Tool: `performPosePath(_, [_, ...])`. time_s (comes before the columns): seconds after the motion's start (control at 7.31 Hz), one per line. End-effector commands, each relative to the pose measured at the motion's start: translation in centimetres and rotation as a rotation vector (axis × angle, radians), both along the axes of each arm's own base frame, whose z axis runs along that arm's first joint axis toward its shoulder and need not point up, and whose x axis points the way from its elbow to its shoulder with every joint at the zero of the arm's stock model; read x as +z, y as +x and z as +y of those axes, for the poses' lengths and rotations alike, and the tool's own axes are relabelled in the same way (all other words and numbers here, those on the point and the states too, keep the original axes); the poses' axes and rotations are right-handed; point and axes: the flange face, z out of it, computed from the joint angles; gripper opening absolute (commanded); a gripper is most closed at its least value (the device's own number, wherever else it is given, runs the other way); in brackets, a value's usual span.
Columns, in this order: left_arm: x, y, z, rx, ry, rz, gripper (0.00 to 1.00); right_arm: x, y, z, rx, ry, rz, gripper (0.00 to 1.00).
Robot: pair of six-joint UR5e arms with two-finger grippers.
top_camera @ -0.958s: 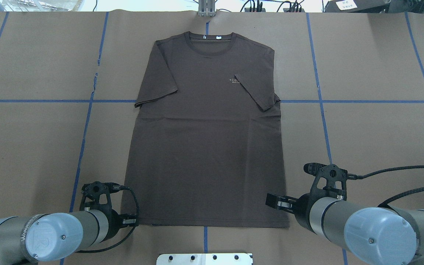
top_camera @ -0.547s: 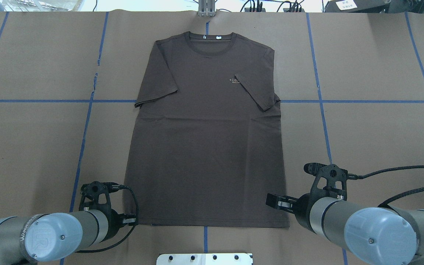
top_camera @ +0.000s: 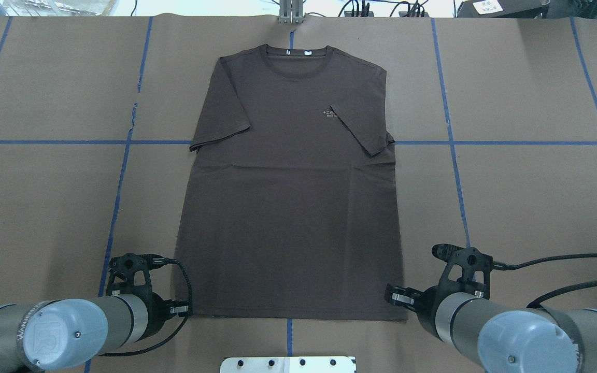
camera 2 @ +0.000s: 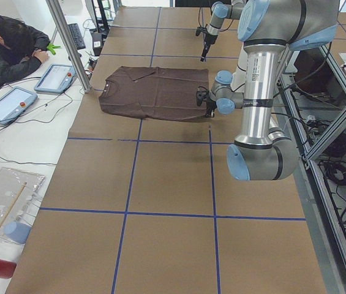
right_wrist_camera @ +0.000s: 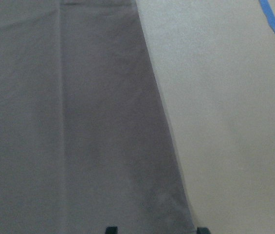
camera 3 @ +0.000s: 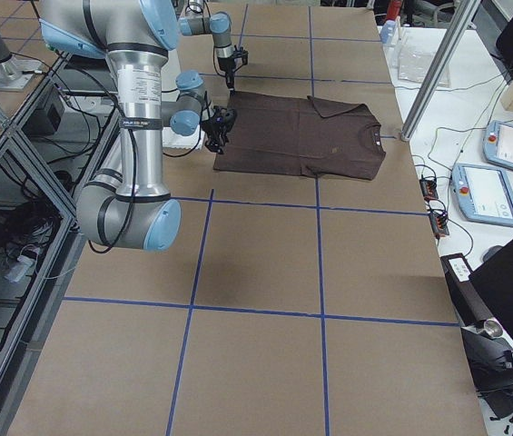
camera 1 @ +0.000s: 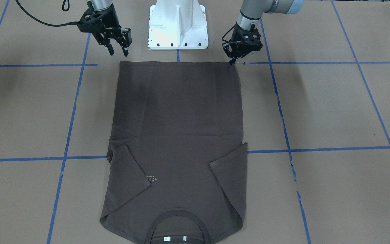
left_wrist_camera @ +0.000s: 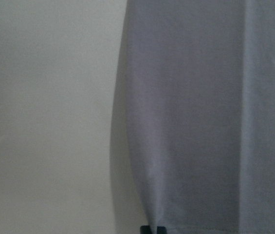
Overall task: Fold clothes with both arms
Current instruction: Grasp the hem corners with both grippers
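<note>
Left gripper [camera 1: 232, 61] pinched closed on T-shirt [camera 1: 178, 115] hem corner. Right gripper [camera 1: 118, 53] spread wide, empty; only its wrist view shows tips straddling the shirt's side edge.

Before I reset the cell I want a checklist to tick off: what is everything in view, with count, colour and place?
Dark brown short-sleeved cotton T-shirt: one, flat mid-table, collar far from the robot, sleeves folded inward.
Brown paper-covered table: one, crossed by blue tape grid lines.
White metal base: one, at the robot's edge of the table.
Operator in a black jacket: one, at the side desk.
Grey-framed tablets: two, on that desk.
Silver-grey arms: two, light-blue caps, either side of the hem.
Left gripper: one, black, fingers together at a hem corner.
Right gripper: one, black, open, by the other hem corner.
</note>
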Motion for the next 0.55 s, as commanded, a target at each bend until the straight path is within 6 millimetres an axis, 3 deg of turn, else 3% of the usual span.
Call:
performPosePath(0.0, [-1.2, -0.5, 0.2, -0.014, -0.022, 0.03, 0.0, 1.5, -1.9, 3.2, 0.072, -0.097, 0.054, 0.39])
performPosePath(0.41, [-1.6, -0.7, 0.3, -0.021, -0.038, 0.046, 0.0, 3.8, -4.0, 4.2, 0.093, -0.097, 0.135, 0.42])
